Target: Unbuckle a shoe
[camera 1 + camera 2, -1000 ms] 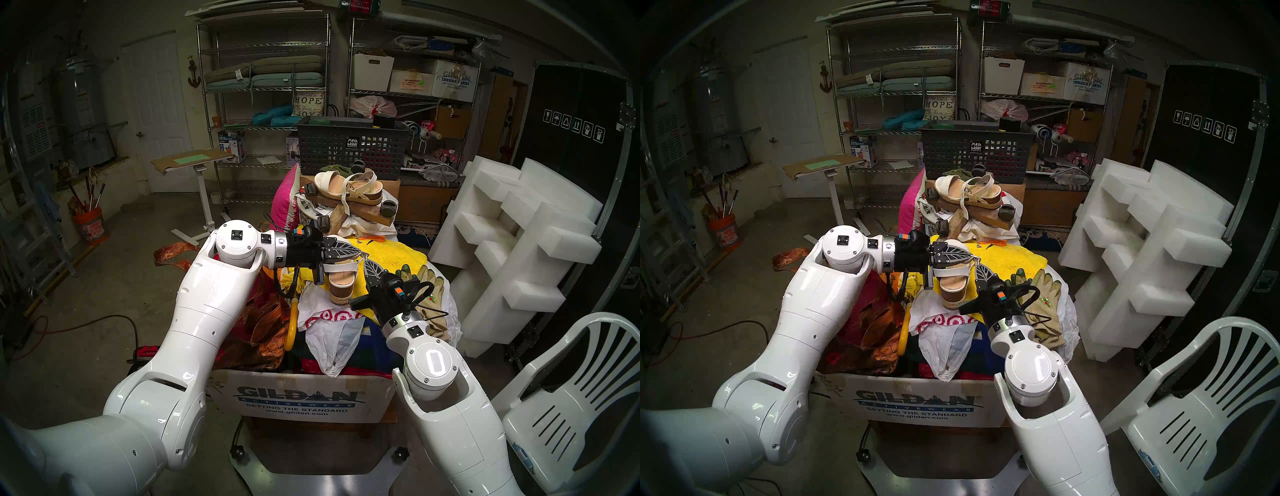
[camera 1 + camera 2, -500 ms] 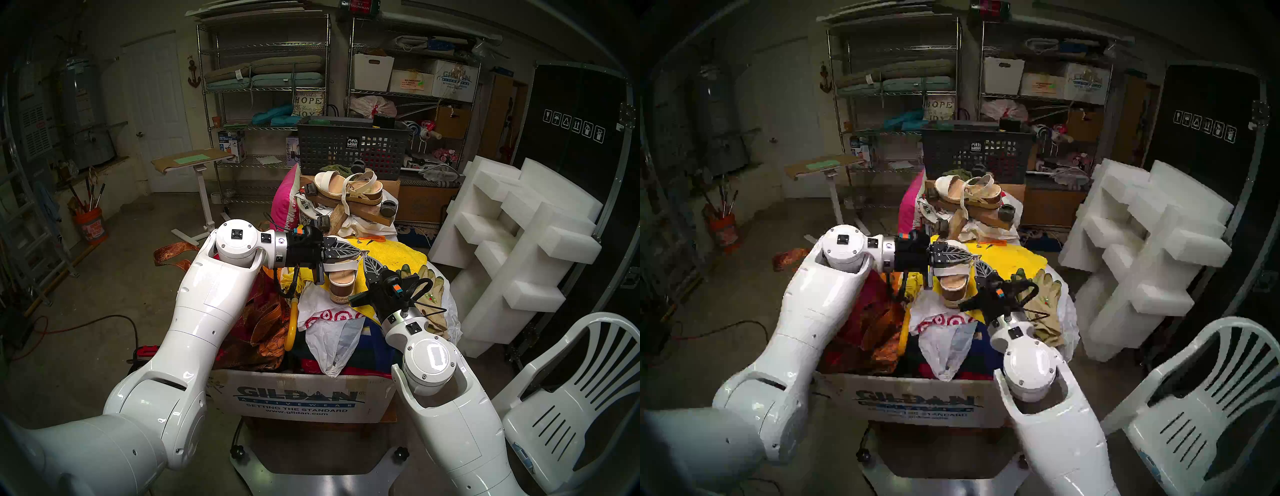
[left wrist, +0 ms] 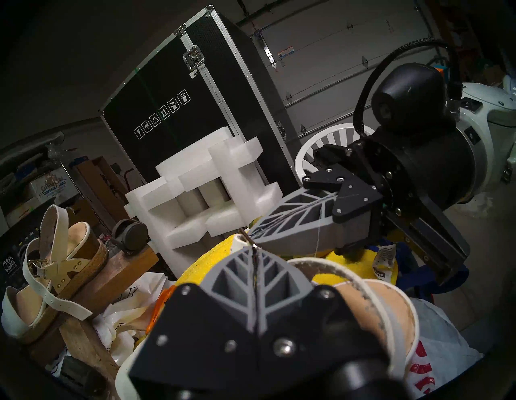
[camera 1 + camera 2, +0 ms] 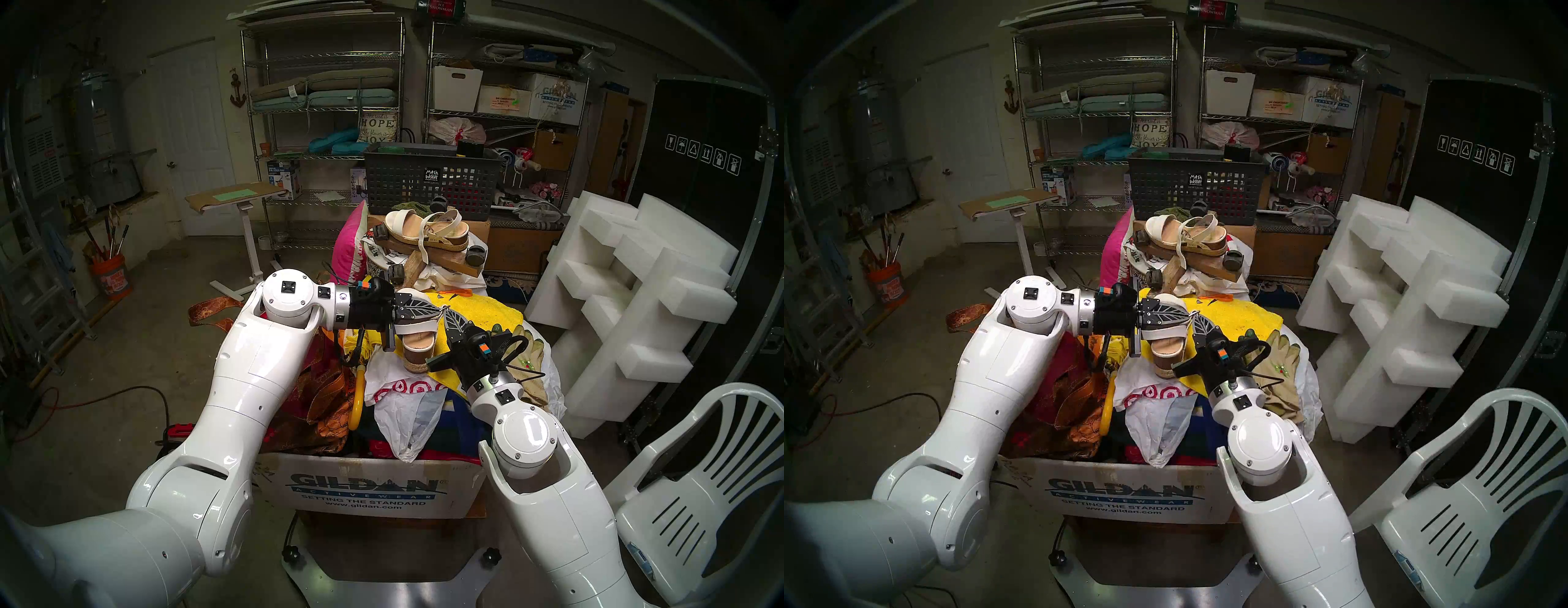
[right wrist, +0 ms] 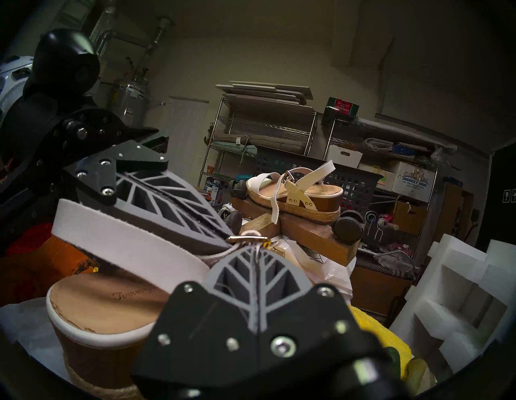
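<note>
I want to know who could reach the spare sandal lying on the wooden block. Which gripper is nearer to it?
Left. The left gripper sits just below the spare sandal in the head view, at the wedge sandal. The right gripper comes up from lower right, its body farther back.

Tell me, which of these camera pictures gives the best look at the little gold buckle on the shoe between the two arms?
The right wrist view: the gold buckle sits close and centred, where both shut tools meet. The left wrist view shows it small and edge-on, just past the left tool's tips. In both head views it is a tiny glint.
</note>
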`<move>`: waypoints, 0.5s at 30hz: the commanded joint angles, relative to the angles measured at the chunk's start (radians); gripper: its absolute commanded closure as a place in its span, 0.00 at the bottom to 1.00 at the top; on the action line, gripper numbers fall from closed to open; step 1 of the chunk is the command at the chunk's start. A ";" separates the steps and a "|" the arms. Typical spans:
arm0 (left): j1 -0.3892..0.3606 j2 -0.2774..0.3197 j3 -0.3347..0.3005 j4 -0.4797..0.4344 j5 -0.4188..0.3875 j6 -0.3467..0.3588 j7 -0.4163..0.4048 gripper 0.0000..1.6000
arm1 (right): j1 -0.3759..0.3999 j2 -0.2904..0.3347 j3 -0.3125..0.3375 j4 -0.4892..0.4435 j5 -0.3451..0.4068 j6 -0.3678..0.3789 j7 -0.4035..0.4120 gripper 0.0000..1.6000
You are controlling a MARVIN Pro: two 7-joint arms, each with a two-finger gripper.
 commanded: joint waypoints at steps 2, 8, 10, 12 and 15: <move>0.000 -0.007 0.000 -0.023 -0.009 -0.002 -0.007 1.00 | 0.038 -0.004 -0.013 -0.022 0.003 -0.002 0.021 1.00; 0.004 -0.009 -0.006 -0.025 -0.001 -0.004 -0.002 1.00 | 0.024 -0.008 -0.006 -0.034 0.003 0.009 0.018 0.85; 0.004 -0.010 -0.007 -0.022 0.001 -0.007 0.000 1.00 | 0.017 -0.008 -0.004 -0.039 0.003 0.009 0.016 0.77; 0.001 -0.011 -0.007 -0.020 0.002 -0.007 0.001 1.00 | 0.011 -0.008 -0.003 -0.044 0.002 0.011 0.014 0.72; -0.004 -0.013 -0.007 -0.014 0.004 -0.009 0.004 1.00 | 0.003 -0.006 0.000 -0.050 0.003 0.013 0.014 0.68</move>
